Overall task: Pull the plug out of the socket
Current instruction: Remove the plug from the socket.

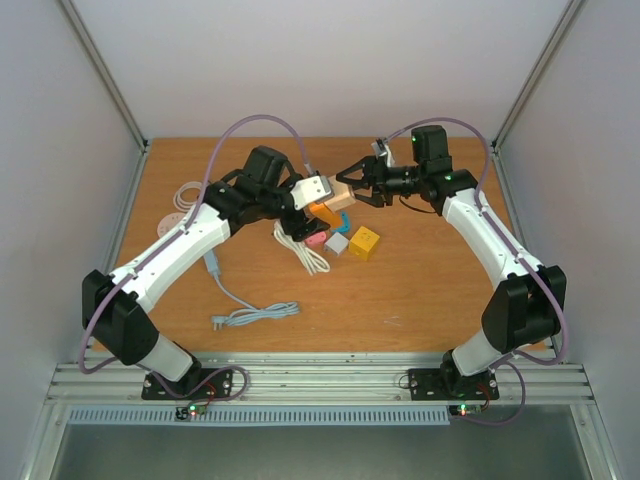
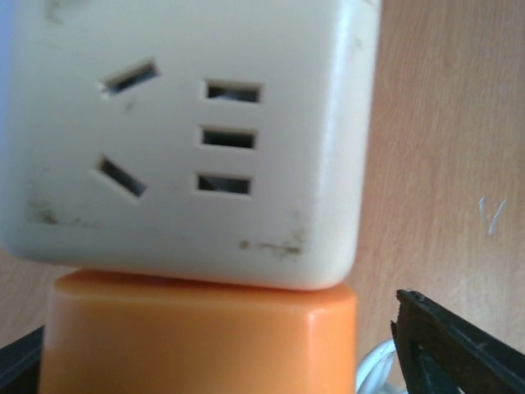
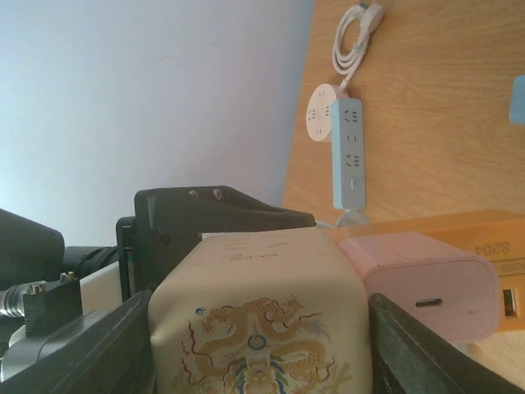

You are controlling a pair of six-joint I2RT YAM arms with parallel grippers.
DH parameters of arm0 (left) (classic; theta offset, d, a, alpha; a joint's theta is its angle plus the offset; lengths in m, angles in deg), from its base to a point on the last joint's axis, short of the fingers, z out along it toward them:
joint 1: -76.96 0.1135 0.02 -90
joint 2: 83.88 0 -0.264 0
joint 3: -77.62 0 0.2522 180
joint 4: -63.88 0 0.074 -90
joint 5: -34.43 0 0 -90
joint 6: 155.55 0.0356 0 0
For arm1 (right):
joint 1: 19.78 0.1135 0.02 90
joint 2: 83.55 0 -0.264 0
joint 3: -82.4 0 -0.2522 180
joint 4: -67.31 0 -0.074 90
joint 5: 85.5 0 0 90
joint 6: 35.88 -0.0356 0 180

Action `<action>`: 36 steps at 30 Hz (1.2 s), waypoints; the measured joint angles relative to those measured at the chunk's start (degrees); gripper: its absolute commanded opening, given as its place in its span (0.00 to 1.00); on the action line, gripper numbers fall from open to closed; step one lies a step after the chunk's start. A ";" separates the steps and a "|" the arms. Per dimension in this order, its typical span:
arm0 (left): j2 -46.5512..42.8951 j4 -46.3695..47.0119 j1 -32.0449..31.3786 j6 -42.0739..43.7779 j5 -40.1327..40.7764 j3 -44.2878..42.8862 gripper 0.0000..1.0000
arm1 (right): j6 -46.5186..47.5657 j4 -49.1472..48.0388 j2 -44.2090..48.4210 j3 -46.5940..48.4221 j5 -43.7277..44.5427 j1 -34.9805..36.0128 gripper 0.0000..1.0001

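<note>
Up near twelve o'clock on the table (image 1: 430,290), both arms met over one knot of parts. The left gripper (image 1: 305,205) was at the white cube socket (image 1: 314,188), which sat on an orange block (image 1: 324,212) at its six o'clock, slots facing the wrist camera. The jaws stood spread. The one clear finger (image 2: 447,345), at the block's four o'clock, hung off the orange side with bare wood between them, so that looked like no clamp at all.

The right gripper (image 1: 355,187) came in from three o'clock with its jaws closed on a beige dragon-printed block (image 3: 262,320) that filled the whole gap between them. That block read as the socket – the orange plug butted against it in the top view. Whether the plug's pins were seated or already free, I could not tell.

The opposed approach made sense: one arm anchors the socket while the other draws straight back along the pins. With the left side loose, a pull now risked dragging the plug along. A pink charger (image 3: 418,287) sat touching the beige block at its three o'clock – close enough to get nudged.
</note>
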 measured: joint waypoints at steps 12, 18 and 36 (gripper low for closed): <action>-0.02 -0.94 3.13 1.77 -7.10 -0.48 0.94 | 0.02 -0.87 0.63 -0.24 -0.98 0.70 0.46; -0.48 -2.16 3.80 3.89 -8.87 -0.48 0.99 | 0.09 -0.87 0.63 -0.26 -1.29 0.90 0.46; -2.60 -5.57 4.04 6.93 -5.60 -2.91 0.97 | 1.31 0.46 0.63 -0.26 -1.42 1.07 0.47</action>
